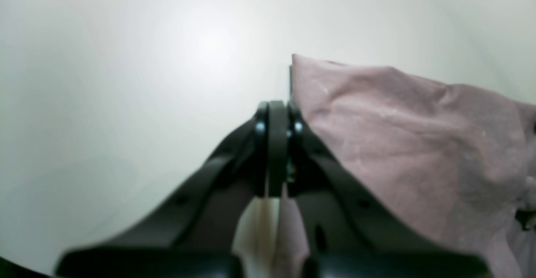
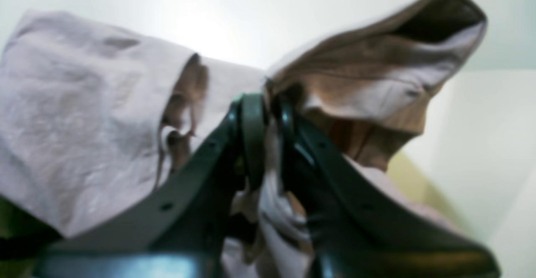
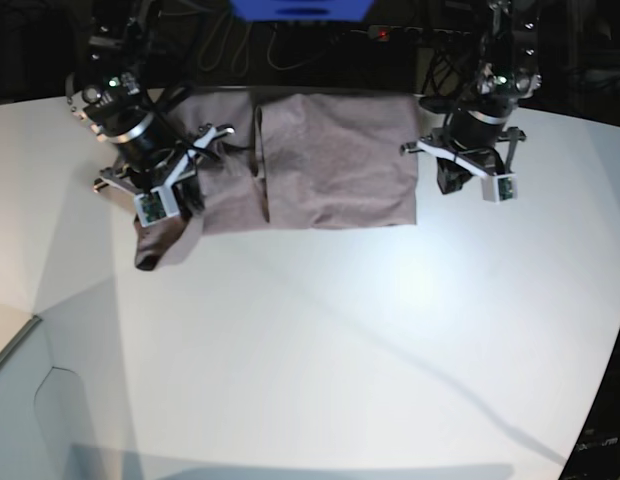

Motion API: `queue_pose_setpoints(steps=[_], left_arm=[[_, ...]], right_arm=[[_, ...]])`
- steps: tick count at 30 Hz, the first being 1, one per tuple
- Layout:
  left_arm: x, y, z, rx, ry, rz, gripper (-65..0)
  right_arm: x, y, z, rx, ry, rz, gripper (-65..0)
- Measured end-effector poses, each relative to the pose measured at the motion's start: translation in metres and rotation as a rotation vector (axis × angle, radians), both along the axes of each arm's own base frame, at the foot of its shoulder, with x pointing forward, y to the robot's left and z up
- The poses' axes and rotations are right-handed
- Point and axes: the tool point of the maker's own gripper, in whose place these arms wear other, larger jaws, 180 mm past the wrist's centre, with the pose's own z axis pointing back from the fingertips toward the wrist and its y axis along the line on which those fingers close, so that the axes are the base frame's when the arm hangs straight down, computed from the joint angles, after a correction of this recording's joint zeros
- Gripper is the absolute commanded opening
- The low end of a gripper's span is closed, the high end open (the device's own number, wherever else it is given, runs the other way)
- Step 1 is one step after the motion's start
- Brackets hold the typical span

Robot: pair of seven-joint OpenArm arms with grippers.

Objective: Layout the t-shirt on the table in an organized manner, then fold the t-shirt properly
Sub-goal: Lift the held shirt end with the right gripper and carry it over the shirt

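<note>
White and smooth under bright light, with darkness past its edges: a broad tabletop [image 3: 340,350]. Right gripper [image 2: 268,98] pinched narrow on cloth, a gathered ridge of the t-shirt [image 3: 340,165] running up between the fingers. Left gripper [image 1: 272,106] closed, with no cloth between the tips, poised by the shirt's straight side; hovering above, not touching.

Outward from there, the t-shirt lying near the arms' side of the table, flat and fairly smooth on the robot's left, rumpled and doubled over on its right. Beyond the right grip, a loose flap jutting out with its opening gaping (a sleeve, perhaps, though too bunched to name for sure).

Probably pinched at that ridge to draw the bunched part out or turn it over without dragging the smooth panel along. Left jaws perhaps kept close to steady or tidy the straight edge. Likely at the laying-out or early folding stage, with the messy half needing to be spread before a clean fold. Risk of pulling two layers at once and skewing the neat side.

No container to be seen, so no contents to report.
</note>
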Motion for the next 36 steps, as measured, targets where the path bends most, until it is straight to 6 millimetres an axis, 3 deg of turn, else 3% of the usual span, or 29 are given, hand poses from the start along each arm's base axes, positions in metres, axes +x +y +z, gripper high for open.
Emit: queue_pose_setpoints(steps=[20, 24, 28, 36], left_arm=[[0.0, 0.018, 0.002, 0.04, 0.001, 0.0, -65.0], [0.001, 0.041, 0.005, 0.063, -0.006, 0.055, -65.0], [0.001, 0.043, 0.005, 0.068, -0.006, 0.058, -65.0], [-0.02, 0.051, -0.033, 0.066, 0.106, 0.083, -65.0]], right_arm=[[-0.002, 0.079, 0.01, 0.074, -0.022, 0.207, -65.0], [-0.003, 0.086, 0.011, 0.08, -0.025, 0.226, -65.0], [-0.002, 0.088, 0.012, 0.082, -0.027, 0.229, -65.0], [-0.004, 0.088, 0.007, 0.084, -0.014, 0.231, -65.0]])
